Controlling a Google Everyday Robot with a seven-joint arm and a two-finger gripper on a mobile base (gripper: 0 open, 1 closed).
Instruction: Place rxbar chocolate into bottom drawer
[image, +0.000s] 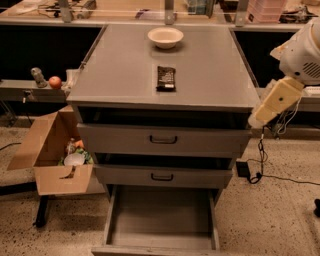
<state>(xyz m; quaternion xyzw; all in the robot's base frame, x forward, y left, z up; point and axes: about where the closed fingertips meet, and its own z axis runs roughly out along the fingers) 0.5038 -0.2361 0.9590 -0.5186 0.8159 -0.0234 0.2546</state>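
Note:
The rxbar chocolate, a dark flat bar with pale print, lies on the grey cabinet top, near its middle and a little toward the front. The bottom drawer is pulled out wide, and its flat grey floor holds nothing. My arm shows at the right edge as a white rounded joint and a cream gripper, beside the cabinet's right front corner and well apart from the bar. My gripper itself is in view.
A cream bowl stands at the back of the cabinet top. The two upper drawers with black handles stand slightly ajar. An open cardboard box with items sits on the floor at left. A black cable hangs at right.

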